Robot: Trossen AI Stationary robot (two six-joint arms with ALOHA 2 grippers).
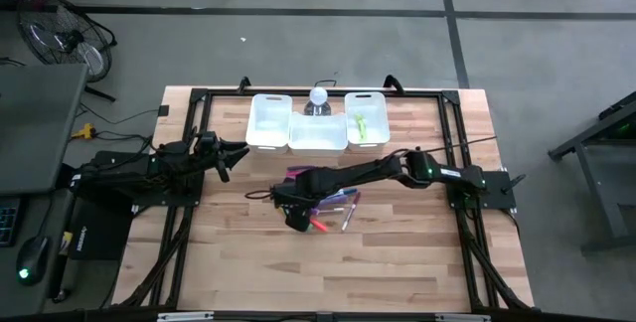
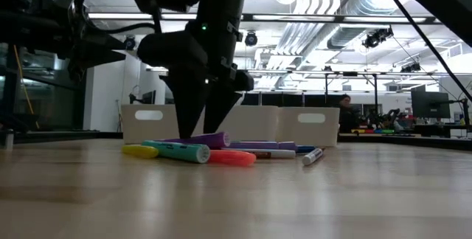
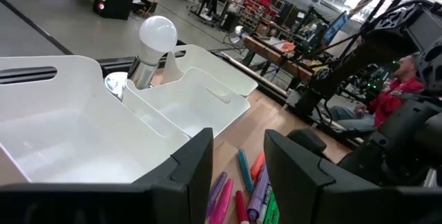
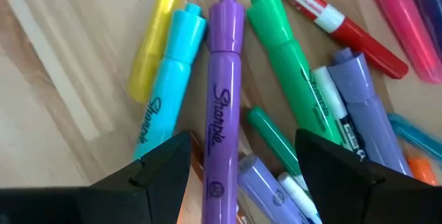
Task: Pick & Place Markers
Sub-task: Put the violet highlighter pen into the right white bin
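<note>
With my right gripper (image 4: pixel 238 165) spread wide directly over the purple marker (image 4: pixel 222 92) in the pile of markers (image 1: pixel 328 203) at mid-table, I judge it light, rigid and slick, best pinched across mid-barrel; my left gripper (image 3: pixel 238 165) waits half-parted, empty, beside the white bins (image 1: pixel 298 123).

Overhead view looks straight down on the worktop (image 1: pixel 397 262); low view looks level across it; both share the marker pile (image 1: pixel 333 203), seen close by the right wrist.
</note>
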